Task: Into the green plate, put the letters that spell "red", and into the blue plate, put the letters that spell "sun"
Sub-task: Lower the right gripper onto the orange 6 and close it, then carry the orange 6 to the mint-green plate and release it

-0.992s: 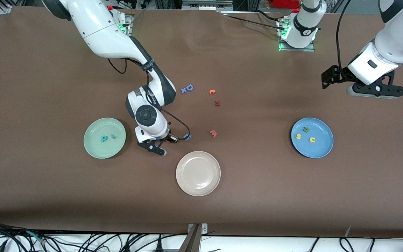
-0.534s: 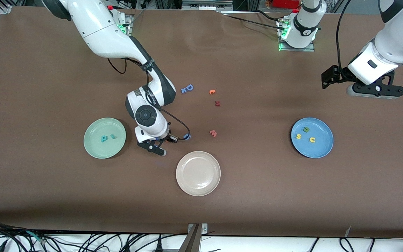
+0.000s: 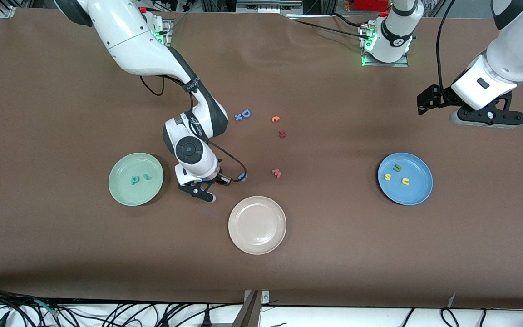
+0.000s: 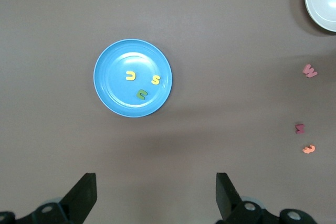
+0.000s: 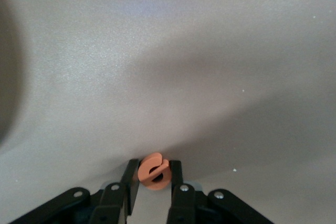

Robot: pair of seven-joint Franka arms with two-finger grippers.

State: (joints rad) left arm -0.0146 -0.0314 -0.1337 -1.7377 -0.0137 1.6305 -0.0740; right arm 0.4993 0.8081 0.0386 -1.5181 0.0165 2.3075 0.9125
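Orange "e" [image 5: 153, 171] sat pinched between the fingers [image 5: 175, 176] of my right claw [image 3: 201, 190], low over the desk [image 3: 334, 254] between the green plate [image 3: 120, 197] and the beige-white plate [image 3: 257, 240]. That beige-white plate lay nearest the front camera. On the green plate rested the teal "d" [image 3: 134, 180] and the teal "r" [image 3: 146, 177]. On the blue plate [image 3: 418, 195], toward my left arm's end, lay the yellow "s" [image 3: 387, 177], the yellow "u" [image 3: 405, 181] and the olive "n" [image 3: 397, 168]. Farther from the camera lay a pink "w" [image 3: 277, 173], a dark red letter [image 3: 282, 134], another orange letter [image 3: 275, 119] and a blue "D" [image 3: 245, 113]. My left claw [image 4: 155, 195] hung wide open, waiting above the desk past the blue plate.
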